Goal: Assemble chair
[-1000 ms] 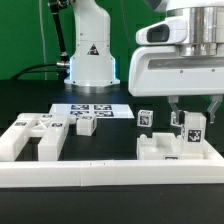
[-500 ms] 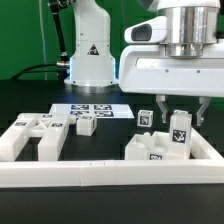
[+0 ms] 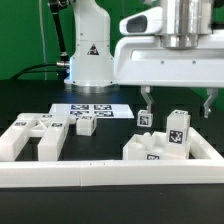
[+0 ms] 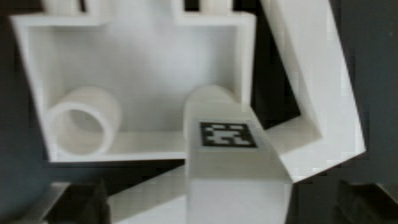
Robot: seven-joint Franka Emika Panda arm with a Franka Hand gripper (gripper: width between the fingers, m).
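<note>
Tabletop (image 3: 103, 146), bounded along its near edge by the long border rail (image 3: 110, 172). Over the side at the exterior view's right you see the gripper (image 3: 178, 103), jaws spread wide and holding nothing. It hangs clear above the partly built chair (image 3: 152, 150), which sits just behind the rail near the front corner on that side. Toward the opposite front corner lies a cluster of loose chair parts (image 3: 35, 135), not yet joined to anything. Behind it, nearer the table's middle, is the marker board (image 3: 92, 108). On the chair a tagged upright piece (image 3: 178, 130) stands on the base. The wrist view shows that piece (image 4: 226, 135) rising in front of a white panel (image 4: 125, 50) with a round opening; whether it is fully seated you cannot tell. A short tagged post (image 3: 145, 118) stands behind the base, and a small block (image 3: 86, 125) rests near the marker board. Judge the task as early to midway: one upright appears placed, while the cluster and the block remain for you to fit
</note>
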